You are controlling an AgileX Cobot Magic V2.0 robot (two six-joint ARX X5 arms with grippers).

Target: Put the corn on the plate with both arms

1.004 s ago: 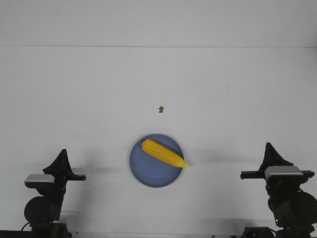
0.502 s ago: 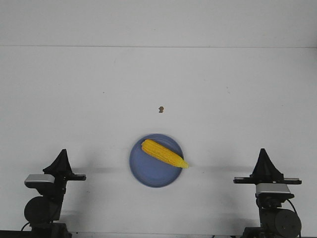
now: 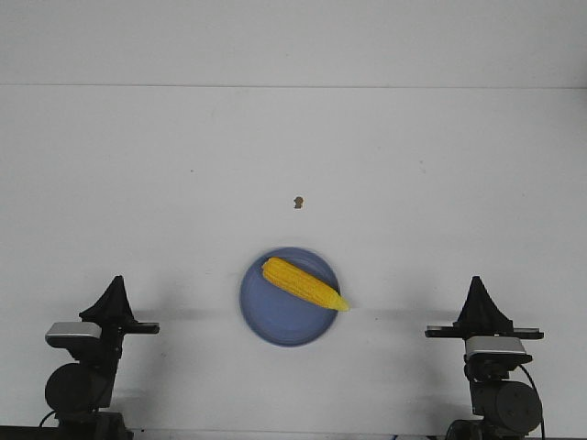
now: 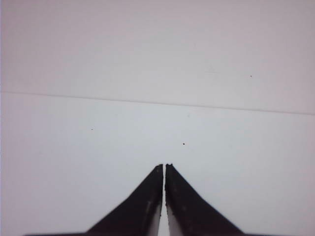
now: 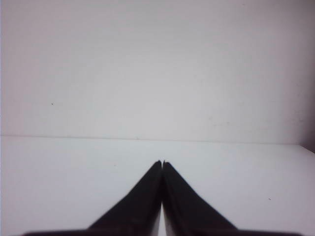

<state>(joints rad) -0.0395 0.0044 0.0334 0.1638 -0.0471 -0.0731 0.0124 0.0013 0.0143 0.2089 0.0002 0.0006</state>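
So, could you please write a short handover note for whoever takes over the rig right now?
Left gripper: shut, empty, parked at the near left of the table.
Right gripper: shut, empty, parked at the near right.
Corn: lying diagonally on the plate, its pointed tip just over the plate's right rim.
Plate: near centre, between the two arms, neither gripper touching it.
Done: corn is on the plate and released.
Left: nothing obvious; perhaps just confirm the corn sits stable.
A small brown speck lies beyond the plate, not part of the job.
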